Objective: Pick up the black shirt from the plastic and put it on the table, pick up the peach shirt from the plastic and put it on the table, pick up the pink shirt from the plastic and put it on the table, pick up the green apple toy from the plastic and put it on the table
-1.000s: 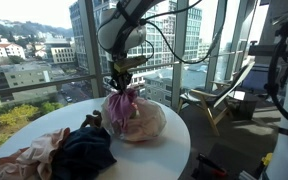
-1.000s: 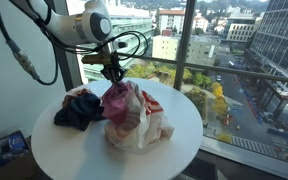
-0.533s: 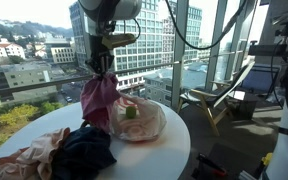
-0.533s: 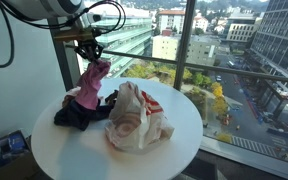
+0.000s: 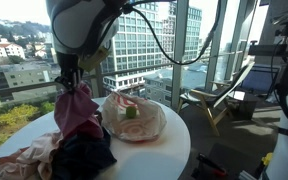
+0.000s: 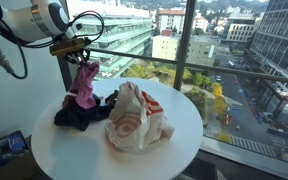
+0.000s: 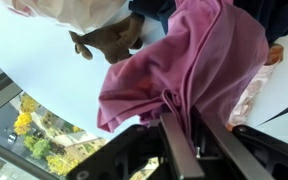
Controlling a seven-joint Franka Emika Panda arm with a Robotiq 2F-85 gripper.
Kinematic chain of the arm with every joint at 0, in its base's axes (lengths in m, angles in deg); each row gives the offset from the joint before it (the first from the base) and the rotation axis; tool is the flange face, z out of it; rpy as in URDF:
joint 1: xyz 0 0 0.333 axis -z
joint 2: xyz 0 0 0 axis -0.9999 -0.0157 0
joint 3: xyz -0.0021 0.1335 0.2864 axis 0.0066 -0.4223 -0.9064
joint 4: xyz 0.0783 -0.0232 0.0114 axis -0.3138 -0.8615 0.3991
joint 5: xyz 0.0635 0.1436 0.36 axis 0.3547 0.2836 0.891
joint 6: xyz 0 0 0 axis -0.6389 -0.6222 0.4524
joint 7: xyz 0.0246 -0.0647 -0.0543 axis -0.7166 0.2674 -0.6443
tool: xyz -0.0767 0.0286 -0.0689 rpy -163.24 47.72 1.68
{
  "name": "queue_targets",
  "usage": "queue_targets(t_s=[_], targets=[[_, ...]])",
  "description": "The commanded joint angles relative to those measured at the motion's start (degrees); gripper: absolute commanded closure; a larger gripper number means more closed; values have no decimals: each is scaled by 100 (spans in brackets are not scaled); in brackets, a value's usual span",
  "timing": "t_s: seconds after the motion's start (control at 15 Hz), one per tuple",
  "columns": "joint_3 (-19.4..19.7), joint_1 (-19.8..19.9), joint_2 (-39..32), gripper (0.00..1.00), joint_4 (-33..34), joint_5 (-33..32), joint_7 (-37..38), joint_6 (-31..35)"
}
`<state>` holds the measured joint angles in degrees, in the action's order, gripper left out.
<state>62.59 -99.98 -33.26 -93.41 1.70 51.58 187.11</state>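
My gripper [image 5: 70,76] [image 6: 85,60] is shut on the pink shirt [image 5: 76,112] [image 6: 84,86], which hangs from it above the black shirt [image 5: 84,155] [image 6: 77,113]. In the wrist view a fold of the pink shirt [image 7: 189,55] is pinched between the fingers [image 7: 180,142] of the gripper [image 7: 191,128]. The peach shirt [image 5: 29,160] lies beside the black one on the table [image 5: 169,150] [image 6: 189,135]. The plastic [image 5: 136,120] [image 6: 134,120] sits at the table's middle. The green apple toy [image 5: 130,112] shows inside it.
The round table stands against tall windows with a railing behind it. A small dark-brown object with short arms [image 7: 109,40] lies on the white top near the cloths. A chair [image 5: 209,105] stands beyond the table.
The gripper has carried the pink shirt up out of the plastic and sideways to above the black shirt. The green apple toy now shows in the opened plastic.
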Motion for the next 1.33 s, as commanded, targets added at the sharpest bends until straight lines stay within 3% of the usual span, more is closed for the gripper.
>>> queue_targets(t_s=[0.0, 0.13, 0.4, 0.67, 1.27], targets=[[160, 22, -329, 47, 239, -238, 69, 291], [225, 141, -316, 32, 121, 107, -5, 405], [139, 621, -250, 1, -254, 1630, -648, 340], [315, 860, -709, 0, -376, 2255, -619, 89], [1210, 926, -2086, 0, 283, 2112, 1001, 108]])
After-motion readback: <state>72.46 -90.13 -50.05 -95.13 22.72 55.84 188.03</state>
